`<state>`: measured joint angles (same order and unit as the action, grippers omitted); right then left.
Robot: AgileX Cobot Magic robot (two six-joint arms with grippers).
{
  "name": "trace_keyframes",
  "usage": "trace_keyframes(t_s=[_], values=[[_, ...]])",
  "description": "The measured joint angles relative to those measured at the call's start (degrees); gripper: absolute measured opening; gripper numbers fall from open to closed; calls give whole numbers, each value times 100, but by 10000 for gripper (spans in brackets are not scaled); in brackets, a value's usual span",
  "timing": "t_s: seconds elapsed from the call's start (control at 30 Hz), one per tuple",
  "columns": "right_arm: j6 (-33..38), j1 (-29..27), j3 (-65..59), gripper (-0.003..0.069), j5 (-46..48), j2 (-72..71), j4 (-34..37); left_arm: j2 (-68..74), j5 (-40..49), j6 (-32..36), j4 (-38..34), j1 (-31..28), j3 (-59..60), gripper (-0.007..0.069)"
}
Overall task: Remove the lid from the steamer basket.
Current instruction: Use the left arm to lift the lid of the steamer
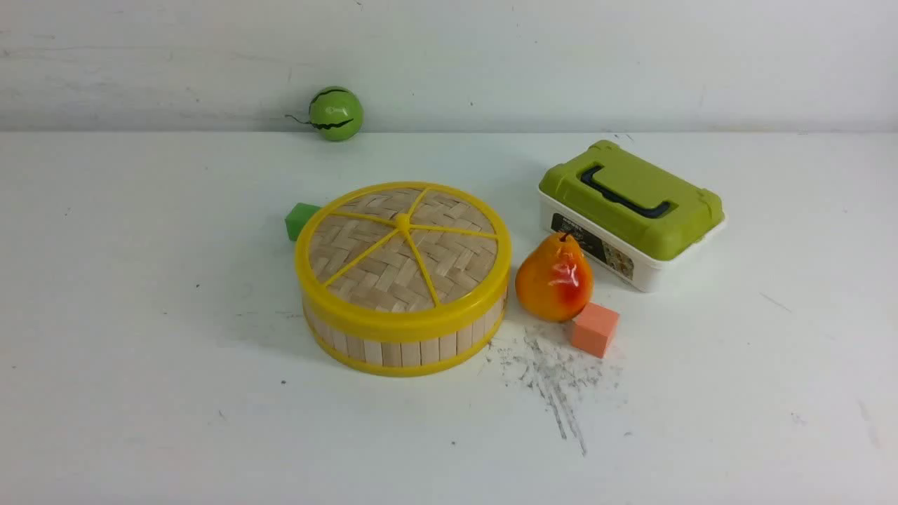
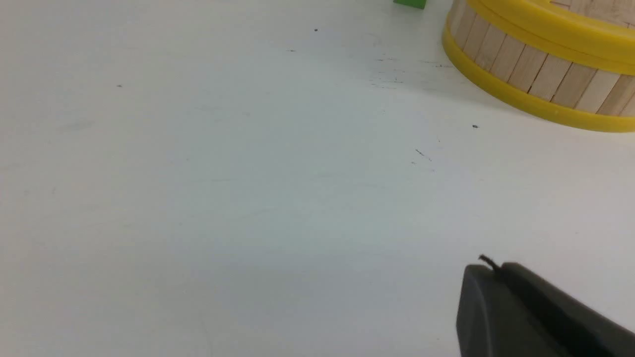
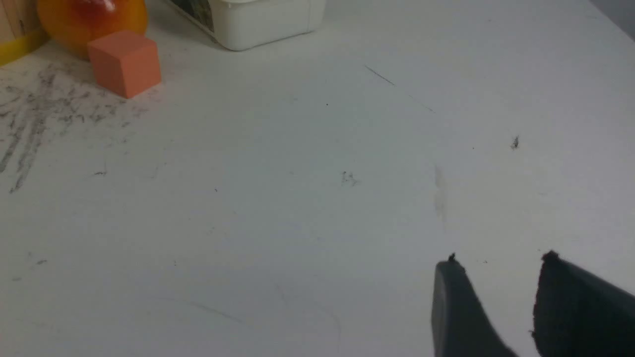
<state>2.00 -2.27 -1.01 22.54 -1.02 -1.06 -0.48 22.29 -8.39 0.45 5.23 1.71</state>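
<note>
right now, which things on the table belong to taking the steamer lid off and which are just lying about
For the job: lid, steamer basket.
Lying about: toy watermelon, green block, pear, orange block, green-lidded box.

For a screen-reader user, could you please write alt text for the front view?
A round bamboo steamer basket with its woven lid on sits at centre. To its right stand a pear, an orange cube and a green-topped box; a green cube and a toy watermelon lie behind.
</note>
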Motion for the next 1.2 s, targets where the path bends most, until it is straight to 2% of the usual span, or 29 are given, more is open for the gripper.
trace_keyframes(t_s=[1.2], values=[[0, 0, 0, 239, 0, 0, 0, 0, 0, 0, 0, 0, 0, 41]])
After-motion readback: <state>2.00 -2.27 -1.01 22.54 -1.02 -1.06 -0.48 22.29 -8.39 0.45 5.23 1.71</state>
